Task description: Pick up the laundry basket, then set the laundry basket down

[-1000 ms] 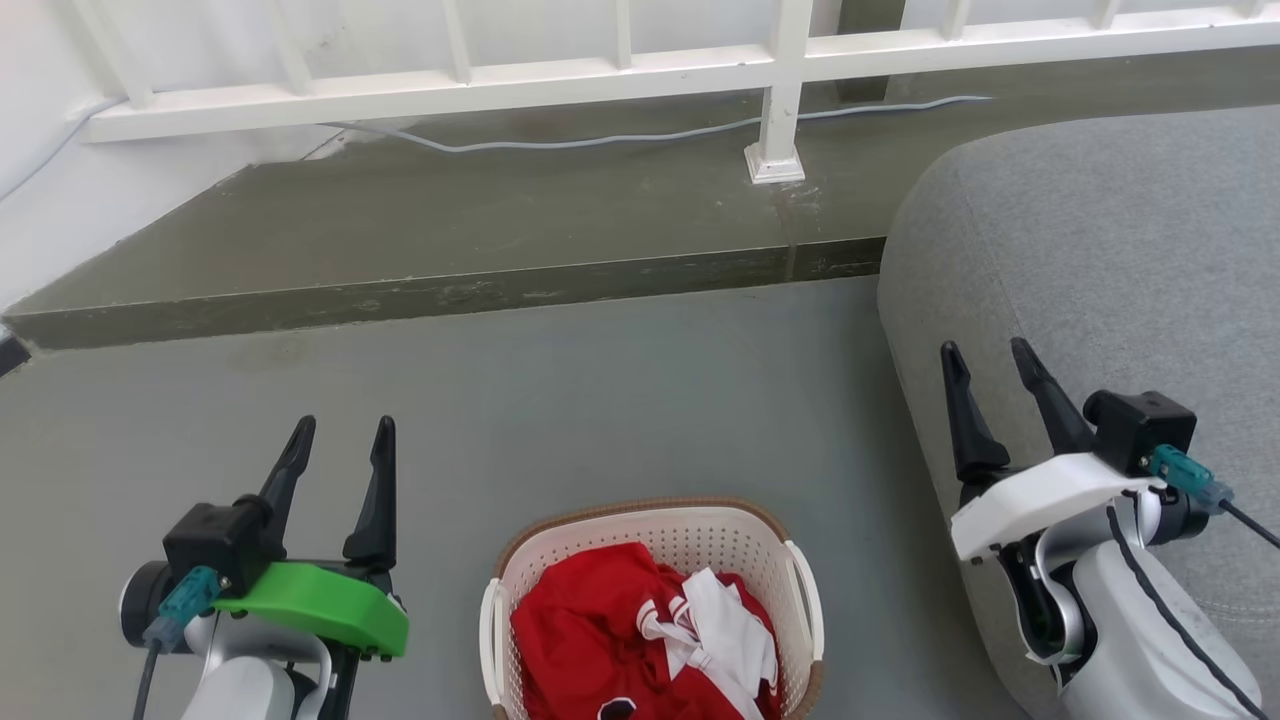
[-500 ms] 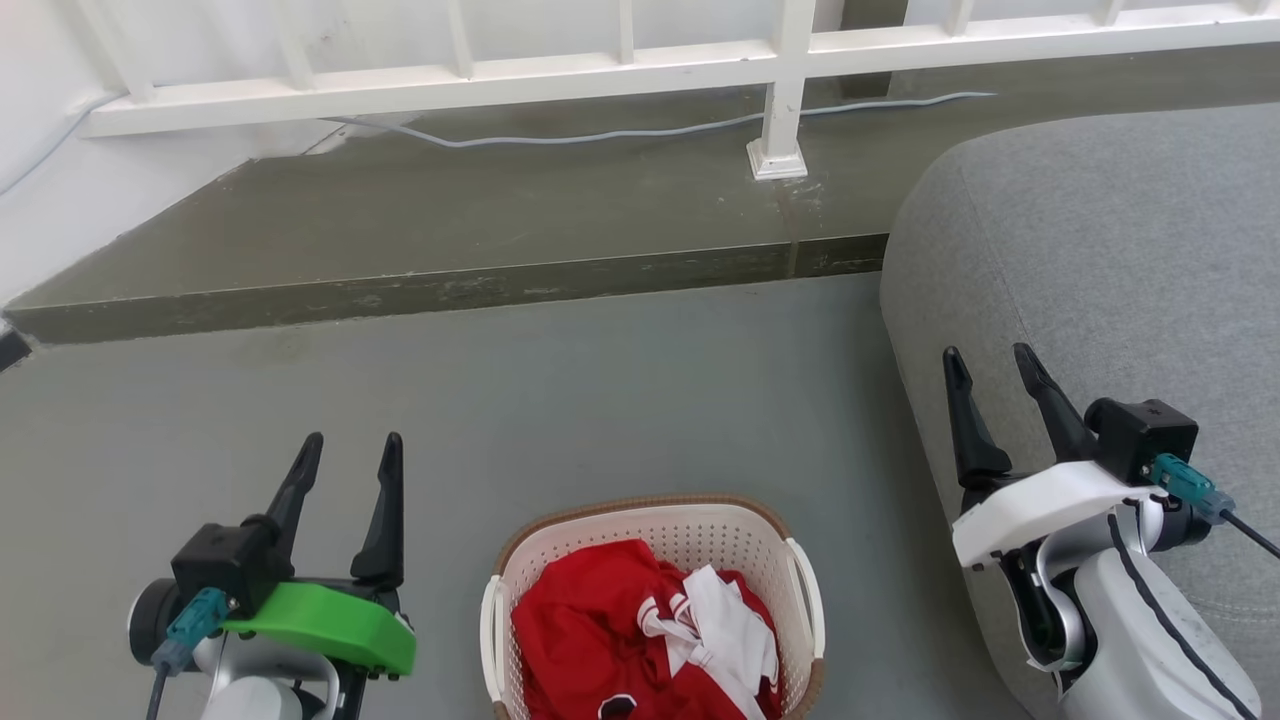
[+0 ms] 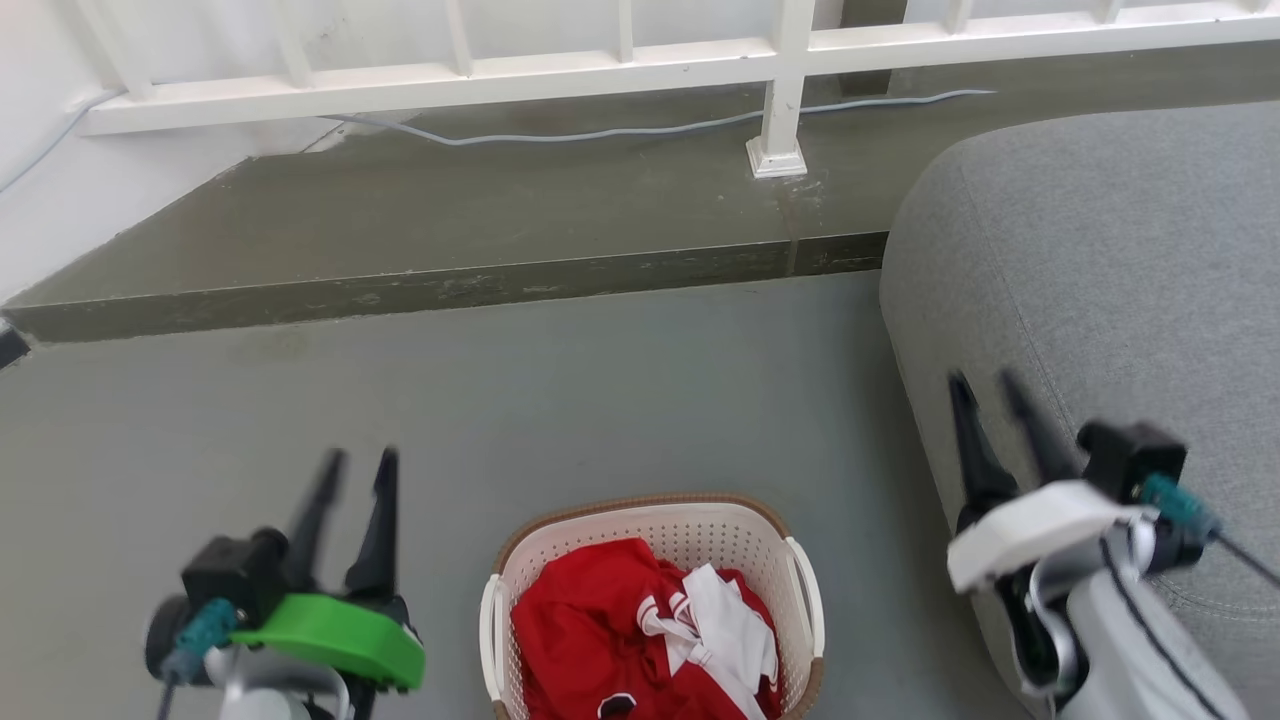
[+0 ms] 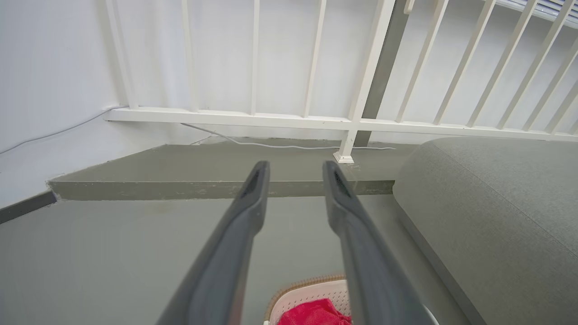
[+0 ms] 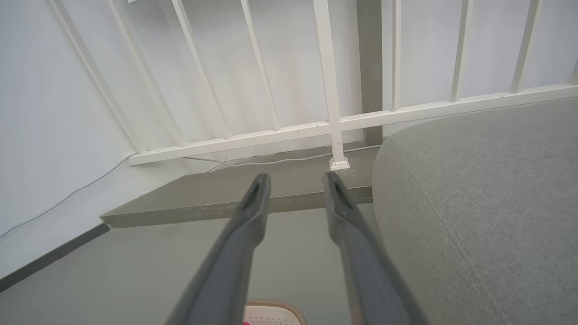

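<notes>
- The cream-white perforated plastic laundry basket (image 3: 640, 503), holding red and white clothes (image 3: 610, 620), sits on the grey floor (image 3: 600, 400) between the arms.
- The left hand (image 3: 360, 458) and right hand (image 3: 985, 380) hover empty, narrowly parted, well apart from it.
- Lower both evenly onto its white side handles (image 3: 806, 590).
- The grey fabric sofa (image 3: 1100, 260) crowds the right arm.

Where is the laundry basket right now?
In the head view the laundry basket sits on the grey floor at bottom centre, between the left gripper and the right gripper, with the grey sofa to the robot's right.
</notes>
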